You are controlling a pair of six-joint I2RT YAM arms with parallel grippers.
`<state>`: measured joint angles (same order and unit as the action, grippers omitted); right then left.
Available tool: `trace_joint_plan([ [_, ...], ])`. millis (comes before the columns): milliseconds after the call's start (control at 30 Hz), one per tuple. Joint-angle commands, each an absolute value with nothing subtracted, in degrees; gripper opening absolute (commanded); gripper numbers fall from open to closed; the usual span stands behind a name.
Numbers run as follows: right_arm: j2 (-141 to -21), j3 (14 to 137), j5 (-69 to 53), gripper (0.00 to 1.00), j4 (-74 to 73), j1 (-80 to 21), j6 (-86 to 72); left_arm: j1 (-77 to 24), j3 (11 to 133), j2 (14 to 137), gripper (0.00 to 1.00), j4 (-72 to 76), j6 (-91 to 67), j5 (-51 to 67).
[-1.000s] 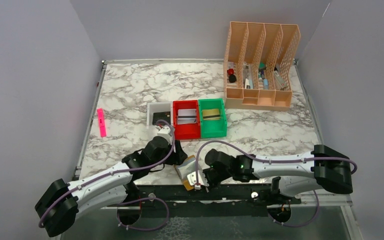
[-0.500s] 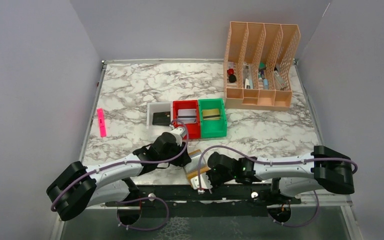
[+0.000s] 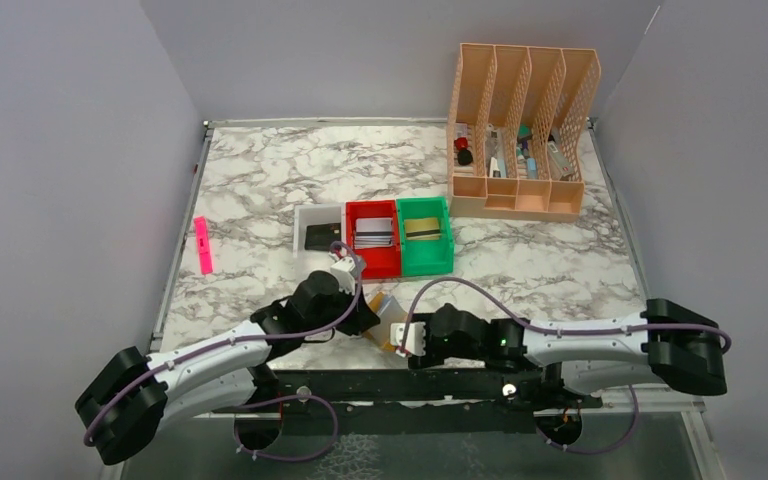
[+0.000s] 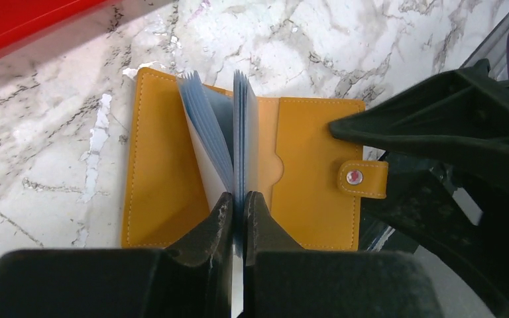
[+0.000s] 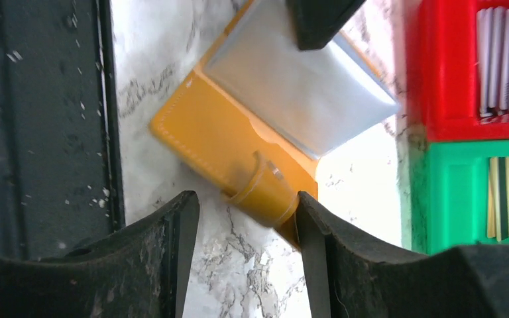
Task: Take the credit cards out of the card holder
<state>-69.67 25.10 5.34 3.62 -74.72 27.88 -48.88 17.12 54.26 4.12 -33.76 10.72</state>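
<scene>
The tan card holder [image 4: 311, 199] lies open on the marble near the table's front edge [image 3: 384, 303]. Its pale blue sleeves [image 4: 202, 126] stand fanned up from the spine. My left gripper [image 4: 238, 199] is shut on the near edge of those sleeves [image 3: 367, 317]. My right gripper [image 5: 244, 205] is open just beside the holder [image 5: 205, 132], and the snap tab [image 5: 265, 195] sits between its fingers against the right one. No credit cards show in the holder. Loose cards lie in the red bin [image 3: 350, 262], green bin [image 3: 428, 265] and white bin [image 3: 305, 222].
A peach lattice rack [image 3: 520, 200] with small items stands at the back right. A pink marker [image 3: 203, 245] lies at the left edge. The black frame rail [image 5: 46, 132] runs close to the holder on the near side.
My left gripper has shut on the blue sleeves. My right gripper has opened and let go of the holder, which now rests on the table, slightly farther from the front edge.
</scene>
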Motion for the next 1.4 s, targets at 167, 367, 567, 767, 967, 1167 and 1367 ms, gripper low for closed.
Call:
trace_joint_plan([
  [167,-54.50,24.41,14.00,0.97,17.41,-74.61,10.18,-49.68,15.54,48.18,0.00,4.72,-42.53,-0.35],
  [367,-59.02,35.24,18.29,0.87,5.57,-74.55,-14.64,-53.83,17.81,47.58,0.00,0.77,-43.64,-11.02],
  [567,-68.99,43.66,30.96,0.71,-13.31,-74.56,-44.15,-64.48,23.61,51.51,0.00,-5.29,-44.71,-26.25],
  [767,-72.41,43.73,31.12,0.75,-14.60,-74.60,-52.83,-73.64,28.36,59.75,0.00,-9.17,-48.14,-37.60],
  [967,-73.93,42.51,35.40,0.68,-17.62,-74.42,-55.16,-77.73,30.71,63.82,0.00,-9.77,-50.00,-42.19],
  [1167,-77.16,39.51,32.30,0.64,-15.61,-72.79,-56.61,-78.07,30.89,63.64,0.00,-9.40,-49.73,-41.83],
  [1367,-76.71,35.92,29.48,0.63,-12.41,-70.46,-56.66,-78.05,30.53,63.78,0.00,-8.58,-48.62,-39.56],
])
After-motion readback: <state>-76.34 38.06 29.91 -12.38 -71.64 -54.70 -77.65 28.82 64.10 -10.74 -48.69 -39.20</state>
